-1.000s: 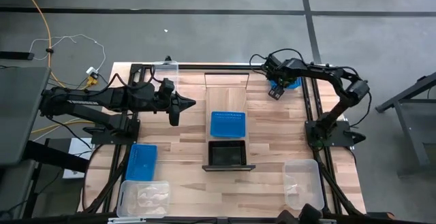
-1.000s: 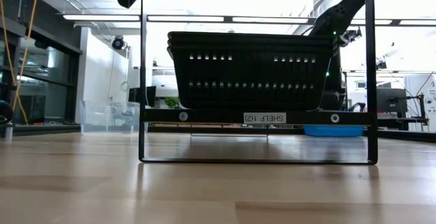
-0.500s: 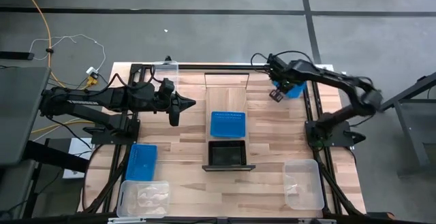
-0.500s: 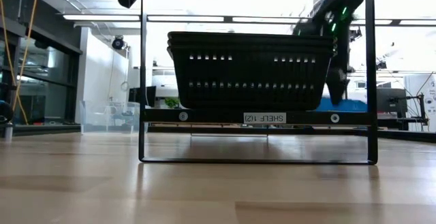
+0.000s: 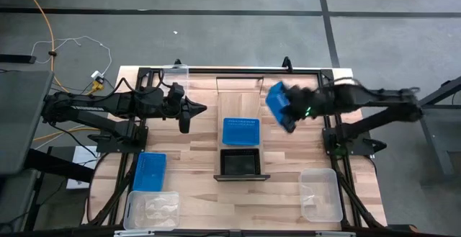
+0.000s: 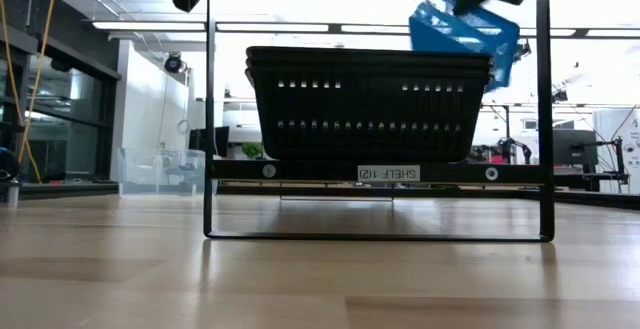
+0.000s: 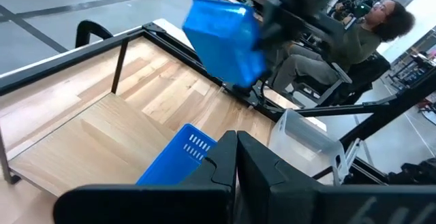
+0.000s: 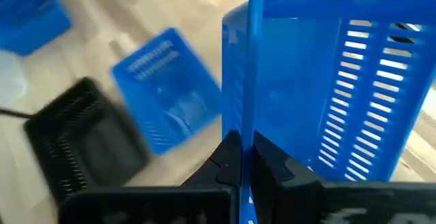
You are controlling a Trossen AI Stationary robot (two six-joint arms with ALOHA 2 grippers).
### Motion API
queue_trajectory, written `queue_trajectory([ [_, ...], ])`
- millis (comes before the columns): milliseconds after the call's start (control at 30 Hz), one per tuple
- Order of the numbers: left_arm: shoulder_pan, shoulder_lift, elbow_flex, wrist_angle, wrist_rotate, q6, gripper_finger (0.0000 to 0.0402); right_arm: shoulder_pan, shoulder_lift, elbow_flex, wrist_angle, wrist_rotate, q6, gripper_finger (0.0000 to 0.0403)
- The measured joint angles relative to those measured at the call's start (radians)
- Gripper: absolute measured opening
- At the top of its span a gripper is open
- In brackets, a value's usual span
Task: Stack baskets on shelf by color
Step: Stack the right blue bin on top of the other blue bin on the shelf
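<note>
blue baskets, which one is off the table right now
The blue basket clamped in the right end effector, tilted in the air. The other two sit flat: one on the shelf behind the black basket, one on the table's left side.

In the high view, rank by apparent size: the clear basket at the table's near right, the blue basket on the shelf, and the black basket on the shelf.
1. Clear basket, plainly largest.
2. Blue basket on the shelf and black basket: they look alike, so no ranking.

One text can be read — a small white label [image 6: 388, 173] on the dark front rail of the light-wood shelf [image 6: 300, 170], below the black perforated plastic baskets [image 6: 368, 104], printed mirror-reversed: "SHELF 1(2)".
</note>
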Motion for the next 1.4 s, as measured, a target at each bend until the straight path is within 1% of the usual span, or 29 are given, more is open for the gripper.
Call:
queue_trajectory([
  [67, 0.0, 0.0, 0.0, 0.0, -0.014, 0.013, 0.0, 0.064, 0.087, 0.058, 0.003, 0.022, 0.009, 0.0001],
  [167, 0.003, 0.0, 0.0, 0.0, -0.018, 0.034, 0.0, 0.109, 0.235, 0.157, 0.003, 0.015, -0.031, 0.0001],
  [367, 0.03, -0.032, -0.001, 0.0, 0.071, 0.049, 0.0, 0.127, 0.51, 0.398, -0.001, -0.02, -0.179, 0.0],
  [433, 0.034, -0.05, -0.001, 0.0, 0.072, 0.049, 0.0, 0.127, 0.588, 0.484, -0.018, -0.028, -0.224, 0.0],
  [567, 0.034, -0.083, -0.001, 0.0, 0.058, 0.049, 0.0, 0.126, 0.735, 0.644, -0.118, -0.027, -0.275, 0.0],
  [667, 0.034, -0.102, -0.001, -0.001, 0.044, 0.049, 0.0, 0.127, 0.821, 0.738, -0.222, -0.015, -0.28, 0.0],
  [767, 0.034, -0.114, -0.001, -0.001, 0.042, 0.049, 0.0, 0.133, 0.879, 0.792, -0.295, 0.004, -0.282, 0.0],
  [867, 0.034, -0.115, -0.001, -0.001, 0.042, 0.049, 0.0, 0.139, 0.911, 0.805, -0.316, -0.005, -0.292, 0.0],
  [1167, 0.034, -0.114, -0.001, -0.019, 0.041, 0.06, 0.0, 0.148, 0.927, 0.805, -0.321, 0.001, -0.299, 0.0],
  [1400, 0.034, -0.114, -0.001, -0.023, 0.039, 0.06, 0.0, 0.148, 0.927, 0.805, -0.351, -0.035, -0.306, 0.0],
])
